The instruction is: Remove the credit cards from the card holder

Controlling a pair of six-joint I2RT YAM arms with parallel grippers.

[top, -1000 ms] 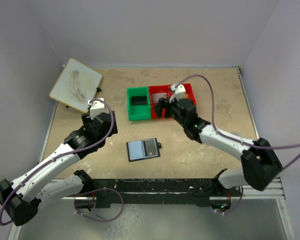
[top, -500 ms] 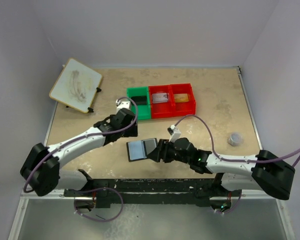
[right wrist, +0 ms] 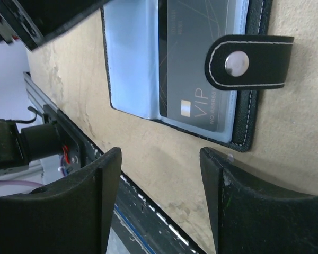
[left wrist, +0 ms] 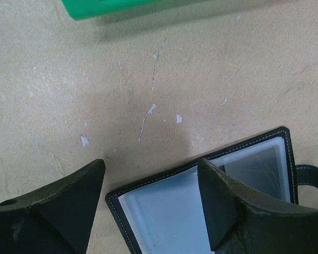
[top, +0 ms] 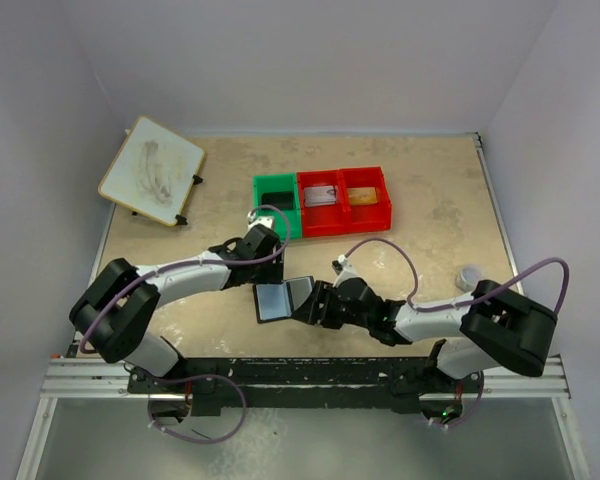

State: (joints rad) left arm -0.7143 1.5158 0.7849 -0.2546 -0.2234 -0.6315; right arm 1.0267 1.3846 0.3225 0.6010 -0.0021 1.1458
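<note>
Black-edged, pale blue inside, the holder (top: pixel 283 298) lies open on the desk (top: pixel 430 235), midway along its near edge — a dark card (right wrist: pixel 193 58) in its tab-side pocket — left gripper (left wrist: pixel 151 165) and right gripper (right wrist: pixel 160 153) both spread wide, gripping nothing.

Green bin (top: pixel 259 200), red bin (top: pixel 352 222), whiteboard (top: pixel 152 170)

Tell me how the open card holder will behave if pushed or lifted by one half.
The card holder lies open, thin and low on the table, so it will probably slide rather than tip. Its fold and stitched cover suggest a lifted half would hinge up, not stay stiff. The clear pocket over the VIP card looks glossy, likely slippery to grip.
</note>
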